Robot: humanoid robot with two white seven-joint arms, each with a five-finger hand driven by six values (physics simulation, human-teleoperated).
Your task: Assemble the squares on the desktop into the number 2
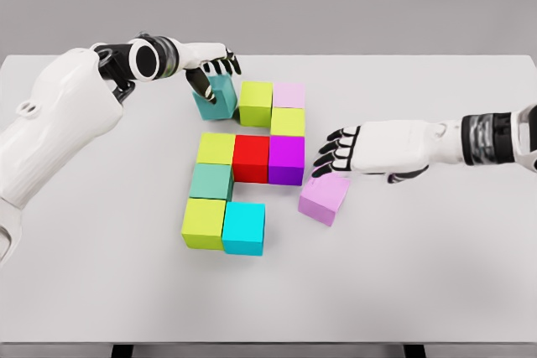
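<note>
While the left hand [211,69] grips the teal cube [215,96], the right hand [357,150] hovers open-fingered over the lilac cube [324,197]

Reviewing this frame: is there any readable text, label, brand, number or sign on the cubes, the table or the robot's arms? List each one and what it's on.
None: no printed text can be read anywhere in the head view.
The colored cubes, such as the red cube, have plain faces.
The white table is unmarked.
The left hand and right hand show no legible label or brand.
</note>
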